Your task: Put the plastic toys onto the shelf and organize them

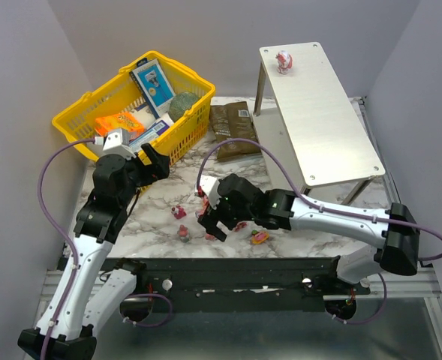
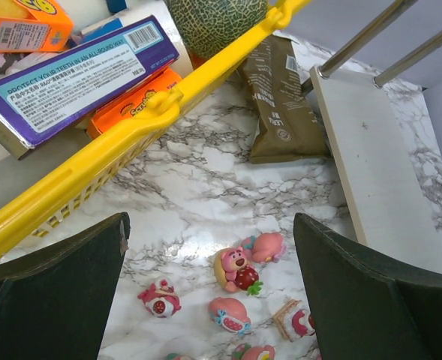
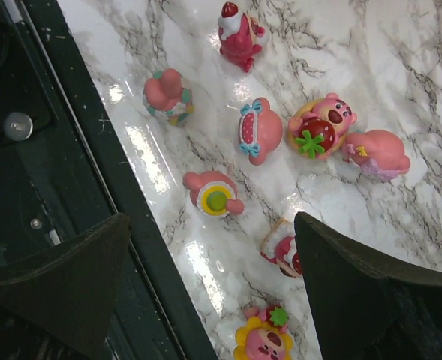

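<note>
Your right gripper (image 3: 211, 225) hangs low over the plastic toys (image 3: 258, 129), jaws spread wide and holding nothing, and the pink toy with the yellow-and-green disc (image 3: 213, 196) lies almost squarely between the fingers (image 3: 363, 292). The step in hand looks to be picking one figurine for the shelf (image 1: 318, 112), and this one seems the fair choice, since it has bare marble on both sides. Come straight down and centre on it before you close. The cake-slice toy (image 3: 282, 251) sits just beside one finger and could be nudged or pinched along with it, and the dark front edge (image 3: 78, 135) of the marble table (image 1: 149, 225) is near the other. These pieces look small, hard and rounded, so a grip across the body should hold better than one on an ear or foot. Your left gripper (image 2: 211, 225) is likewise released and empty, hovering by the yellow basket (image 1: 78, 120), apart from the cluster. Eight toys lie loose near the table's front edge, and one red-and-white toy (image 1: 284, 61) stands at the far end of the shelf's upper board. The basket holds only groceries, as far as shows: a blue-and-white box (image 1: 154, 82), a green melon (image 1: 181, 105) and an orange packet (image 1: 119, 121). A brown packet (image 1: 232, 127) lies on the table between basket and shelf.
</note>
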`<state>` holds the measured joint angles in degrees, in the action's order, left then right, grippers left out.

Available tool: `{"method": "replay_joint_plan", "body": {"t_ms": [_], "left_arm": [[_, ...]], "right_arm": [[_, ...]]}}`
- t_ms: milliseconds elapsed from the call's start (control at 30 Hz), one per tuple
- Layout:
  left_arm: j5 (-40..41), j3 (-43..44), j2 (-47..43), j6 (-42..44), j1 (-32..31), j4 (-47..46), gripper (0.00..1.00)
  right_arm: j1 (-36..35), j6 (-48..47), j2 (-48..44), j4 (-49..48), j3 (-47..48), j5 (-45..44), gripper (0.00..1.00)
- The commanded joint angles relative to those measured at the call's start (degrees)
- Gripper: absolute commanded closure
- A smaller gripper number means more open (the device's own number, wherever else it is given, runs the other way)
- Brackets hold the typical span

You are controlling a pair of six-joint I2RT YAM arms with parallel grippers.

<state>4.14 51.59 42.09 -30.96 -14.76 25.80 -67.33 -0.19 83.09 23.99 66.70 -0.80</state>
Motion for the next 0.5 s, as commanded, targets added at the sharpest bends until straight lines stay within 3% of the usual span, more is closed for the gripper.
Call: {"method": "replay_joint_plan", "body": {"t_ms": [0,267,467], "left_arm": [[-1.9,-1.9,-1.0,-1.1,-0.3,-2.8,0.01],[-2.7,-1.9,-1.8,0.5,-0.3,1.1,0.01],[-3.1,-2.7,-2.4,0.1,-0.3,1.4,0.01]], "right_arm": [[-0.6,-3.3,3.6,-3.9,-1.0,2.0,0.04],[-0.7,-10.4,10.2,-3.4,-1.8,4.3,0.06],[-0.7,-13.0,13.8,-5.2,-3.3,1.3,0.15]]}}
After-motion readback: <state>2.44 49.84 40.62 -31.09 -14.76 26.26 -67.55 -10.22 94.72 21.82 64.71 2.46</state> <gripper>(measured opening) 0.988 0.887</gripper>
